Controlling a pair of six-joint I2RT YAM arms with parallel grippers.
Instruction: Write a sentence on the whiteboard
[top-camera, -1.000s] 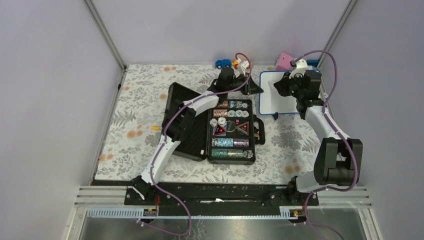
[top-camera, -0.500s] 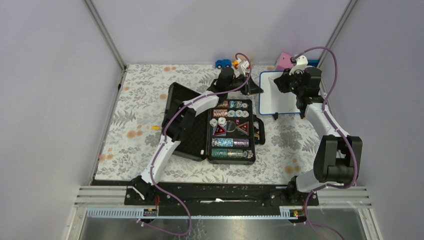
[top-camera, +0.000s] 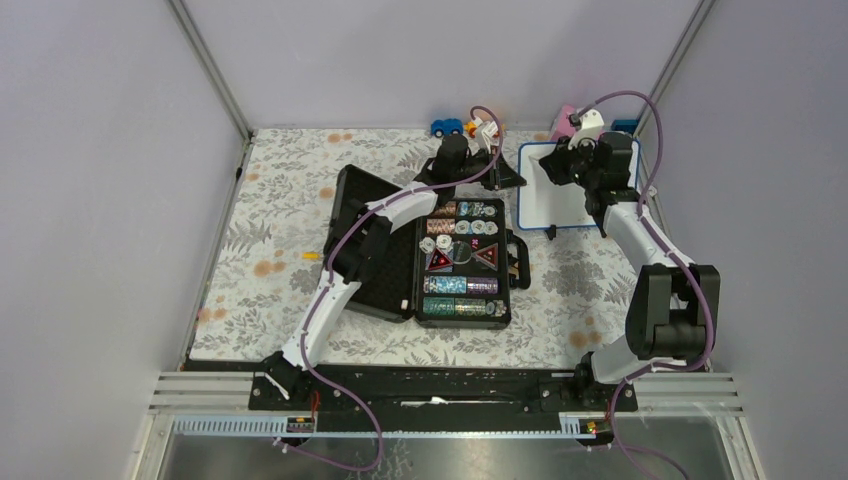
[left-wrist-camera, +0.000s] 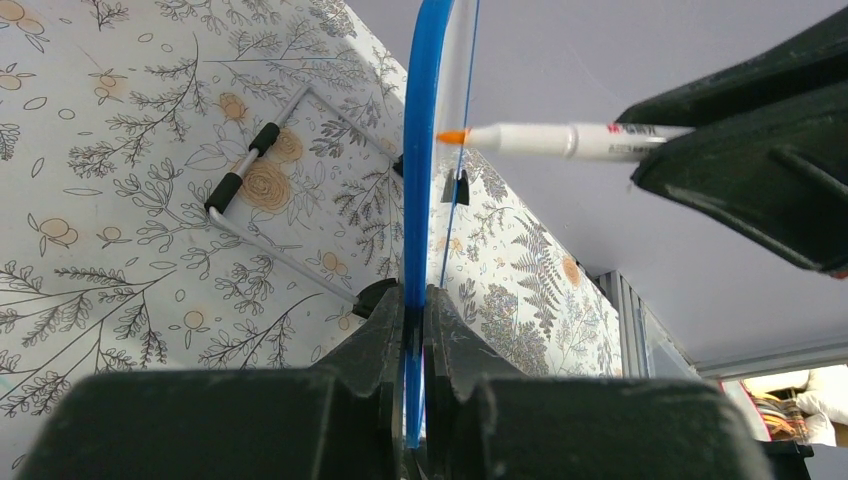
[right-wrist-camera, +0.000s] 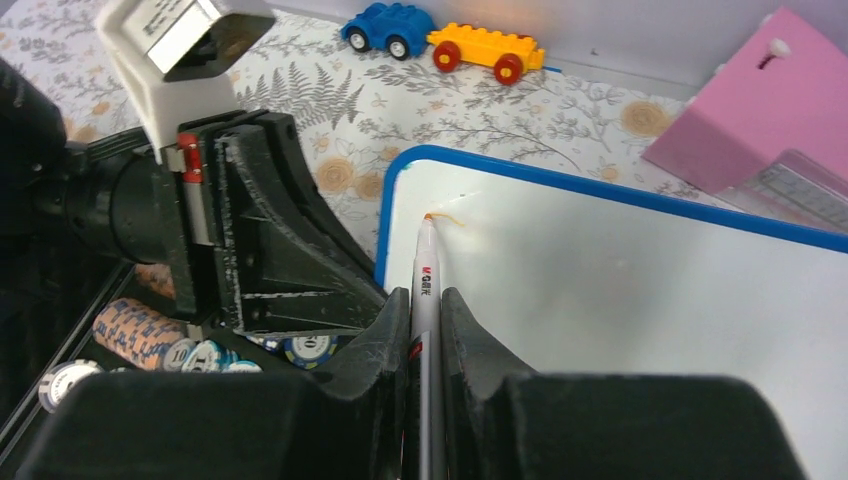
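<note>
Right wrist: right gripper (right-wrist-camera: 425, 300) pinches a marker (right-wrist-camera: 424, 262) touching the whiteboard (right-wrist-camera: 620, 290). Behind it sits a pink wedge (right-wrist-camera: 765, 105); left gripper (left-wrist-camera: 415, 310) clamps its edge.

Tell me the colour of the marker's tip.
Orange; the marker tip shows best in the left wrist view.

top: high behind me, looking down, far, whole table (top-camera: 280, 200) | my left wrist: close, edge-on along whiteboard (left-wrist-camera: 418, 150) | my right wrist: close, facing its front | all share whiteboard; wrists share marker (left-wrist-camera: 575, 140)
</note>
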